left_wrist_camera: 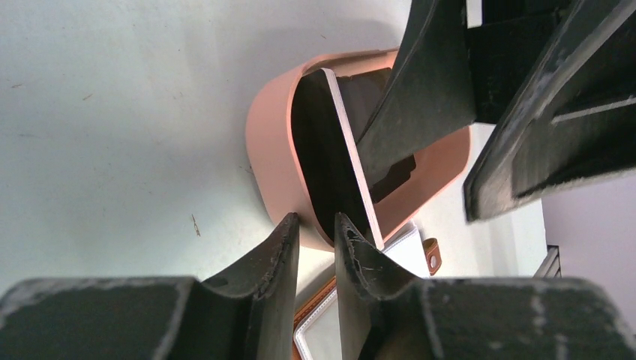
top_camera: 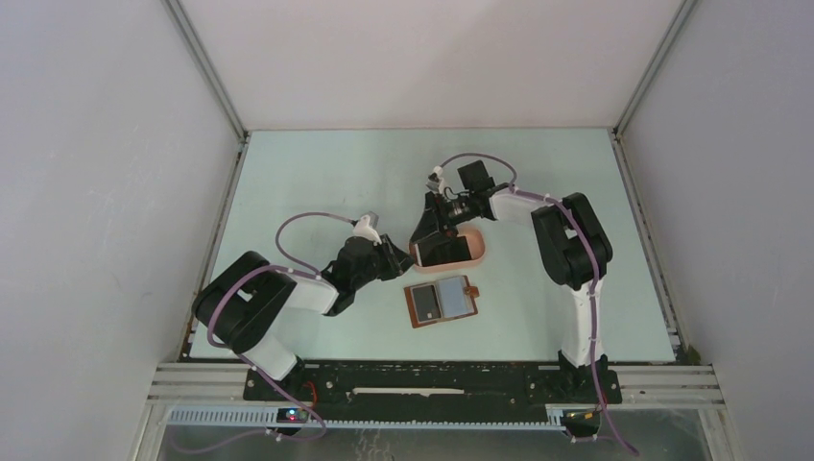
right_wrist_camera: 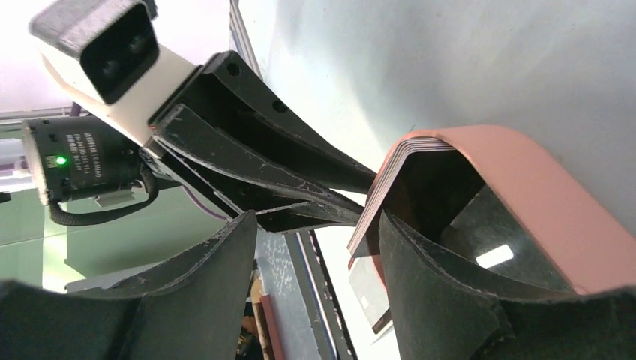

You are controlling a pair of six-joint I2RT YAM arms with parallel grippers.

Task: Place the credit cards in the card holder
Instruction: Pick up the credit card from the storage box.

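The brown card holder [top_camera: 442,301] lies open on the table, grey pockets up; its edge and snap tab show in the left wrist view [left_wrist_camera: 431,255]. The pink oval tray [top_camera: 477,252] holds dark credit cards [top_camera: 443,252]. A stack of black cards [left_wrist_camera: 319,150] stands tilted against the tray's near wall [left_wrist_camera: 270,142]; layered card edges show in the right wrist view [right_wrist_camera: 382,187]. My left gripper [left_wrist_camera: 316,223] is nearly closed across that wall. My right gripper [right_wrist_camera: 319,217] is open: one finger [left_wrist_camera: 420,97] reaches inside the tray [right_wrist_camera: 540,180] behind the tilted cards, the other stays outside.
Both grippers meet at the tray's left end [top_camera: 418,252], the left fingers [right_wrist_camera: 285,172] lying between my right fingers. The card holder lies just in front of the tray. Grey walls enclose the pale green table [top_camera: 317,182].
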